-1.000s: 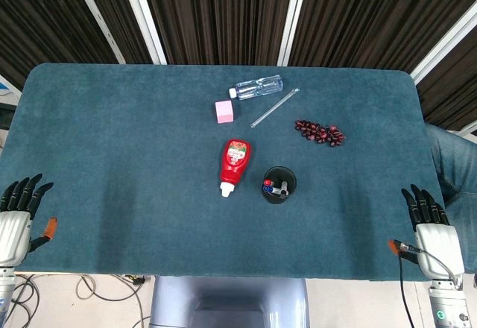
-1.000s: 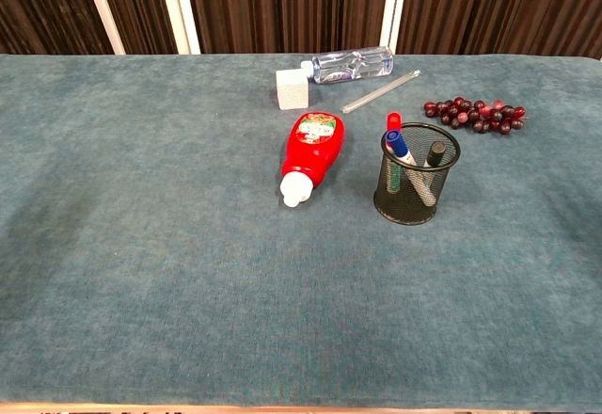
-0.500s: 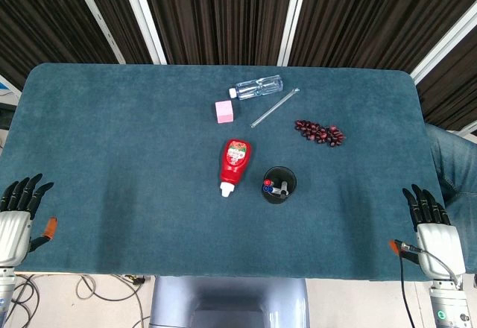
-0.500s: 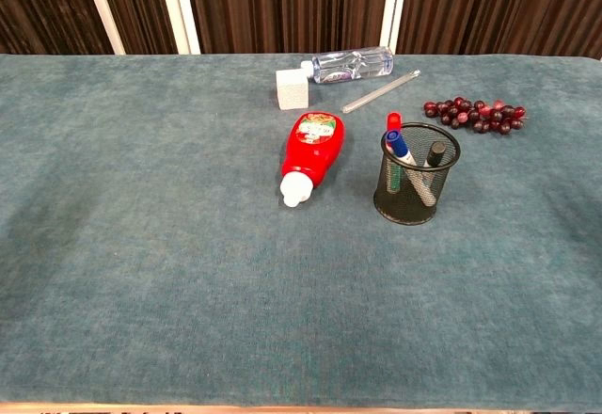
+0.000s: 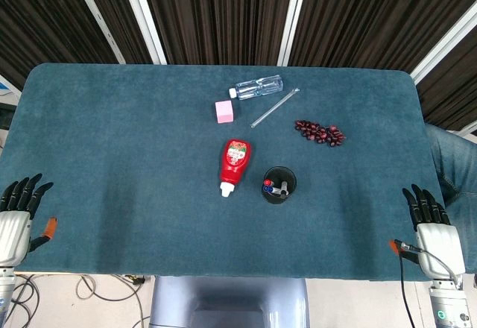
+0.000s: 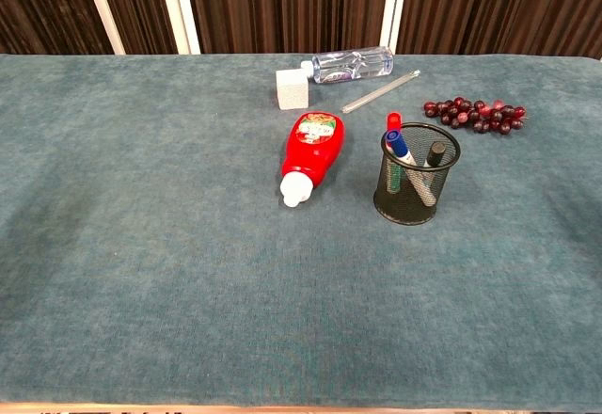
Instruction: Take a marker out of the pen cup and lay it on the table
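A black mesh pen cup (image 5: 279,185) (image 6: 415,186) stands upright right of the table's middle. Three markers lean in it: one with a red cap (image 6: 393,121), one with a blue cap (image 6: 396,142) and one with a black cap (image 6: 435,153). My left hand (image 5: 18,221) hangs at the near left corner of the table, fingers spread and holding nothing. My right hand (image 5: 433,229) hangs at the near right corner, also spread and holding nothing. Both hands are far from the cup, and neither shows in the chest view.
A red ketchup bottle (image 5: 234,165) (image 6: 311,155) lies on its side just left of the cup. Behind it are a pink cube (image 5: 224,111), a clear water bottle (image 5: 258,87), a clear rod (image 5: 274,107) and a bunch of dark grapes (image 5: 320,132) on the teal tablecloth (image 5: 119,149).
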`<state>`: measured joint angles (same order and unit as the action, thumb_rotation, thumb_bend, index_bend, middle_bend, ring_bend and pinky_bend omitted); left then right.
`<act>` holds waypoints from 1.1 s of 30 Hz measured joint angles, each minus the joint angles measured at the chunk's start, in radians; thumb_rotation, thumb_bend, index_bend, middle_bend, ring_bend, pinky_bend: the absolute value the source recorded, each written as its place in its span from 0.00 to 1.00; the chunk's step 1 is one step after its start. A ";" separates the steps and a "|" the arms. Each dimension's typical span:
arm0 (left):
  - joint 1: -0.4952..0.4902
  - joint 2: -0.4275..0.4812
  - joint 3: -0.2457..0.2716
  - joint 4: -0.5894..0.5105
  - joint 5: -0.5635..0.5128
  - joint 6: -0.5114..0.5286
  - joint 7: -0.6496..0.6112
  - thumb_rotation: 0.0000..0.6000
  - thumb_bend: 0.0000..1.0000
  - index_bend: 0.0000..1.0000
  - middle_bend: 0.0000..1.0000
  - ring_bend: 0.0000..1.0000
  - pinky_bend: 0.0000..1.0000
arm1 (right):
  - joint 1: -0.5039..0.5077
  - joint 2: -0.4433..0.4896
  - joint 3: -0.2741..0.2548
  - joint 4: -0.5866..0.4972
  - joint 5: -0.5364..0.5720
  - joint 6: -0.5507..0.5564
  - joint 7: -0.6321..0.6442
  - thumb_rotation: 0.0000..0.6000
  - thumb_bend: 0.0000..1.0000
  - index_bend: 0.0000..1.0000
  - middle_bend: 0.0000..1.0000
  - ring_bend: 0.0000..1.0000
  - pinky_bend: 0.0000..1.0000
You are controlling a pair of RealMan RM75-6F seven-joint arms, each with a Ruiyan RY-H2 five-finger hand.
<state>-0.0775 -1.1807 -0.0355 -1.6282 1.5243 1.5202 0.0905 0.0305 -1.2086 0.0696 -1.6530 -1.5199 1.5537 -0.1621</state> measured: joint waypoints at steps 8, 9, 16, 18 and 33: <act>0.001 0.000 -0.002 -0.002 -0.005 0.000 0.001 1.00 0.39 0.15 0.04 0.02 0.07 | 0.000 0.005 -0.004 -0.013 -0.002 -0.006 0.009 1.00 0.19 0.00 0.00 0.00 0.17; 0.001 0.000 -0.003 -0.003 -0.008 0.000 0.001 1.00 0.39 0.15 0.04 0.02 0.06 | 0.001 0.006 -0.006 -0.016 -0.003 -0.008 0.013 1.00 0.19 0.00 0.00 0.00 0.17; 0.002 0.001 -0.007 -0.009 -0.021 -0.004 0.005 1.00 0.39 0.15 0.04 0.02 0.06 | 0.015 0.033 -0.011 -0.043 -0.010 -0.043 0.113 1.00 0.19 0.00 0.00 0.00 0.17; 0.002 0.000 -0.007 -0.009 -0.021 -0.004 0.005 1.00 0.39 0.15 0.04 0.02 0.06 | 0.030 0.046 -0.009 -0.051 -0.013 -0.066 0.152 1.00 0.19 0.00 0.00 0.00 0.17; 0.002 0.001 -0.012 -0.015 -0.038 -0.011 0.007 1.00 0.39 0.15 0.04 0.02 0.06 | 0.210 0.000 0.052 -0.101 0.043 -0.297 0.283 1.00 0.17 0.02 0.00 0.00 0.17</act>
<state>-0.0759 -1.1792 -0.0474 -1.6428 1.4867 1.5096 0.0976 0.2406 -1.2089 0.1214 -1.7544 -1.4773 1.2571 0.1206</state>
